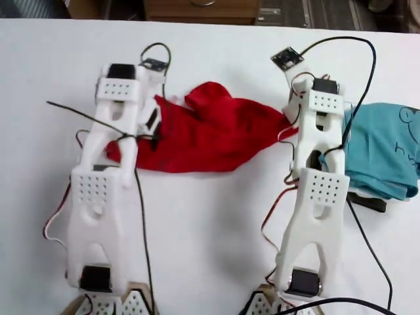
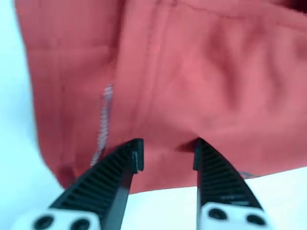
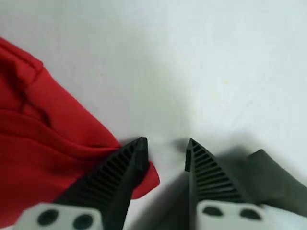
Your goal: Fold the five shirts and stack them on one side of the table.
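While both arms stretch out over the white table (image 1: 210, 223) in the high view, a red shirt (image 1: 210, 134) lies crumpled btwn them, unfolded, spread side to side, w/ a hump of fabric raised at its far edge. Left arm (image 1: 108, 151) sits over the shirt's left end; right arm (image 1: 315, 170) sits at the shirt's right tip, btwn it & a teal shirt (image 1: 387, 157) lying at the table's right edge, partly cut off by the frame. A dark flat piece (image 1: 369, 201) pokes out from under the teal shirt's near edge, & black cables (image 1: 141, 216) run along both arms. Left wrist view: left tool (image 2: 168, 143) is released, fingers apart, tips pointed down at red fabric that shows across the gap; a seam w/ pale stitching runs beside one finger, & a strip of table shows near the tool's base. Can't tell if the tips touch the cloth. Right wrist view: right tool (image 3: 166, 142) is also released, fingers apart, bare table in the gap; one finger is at the red shirt's corner, the other over bare table.
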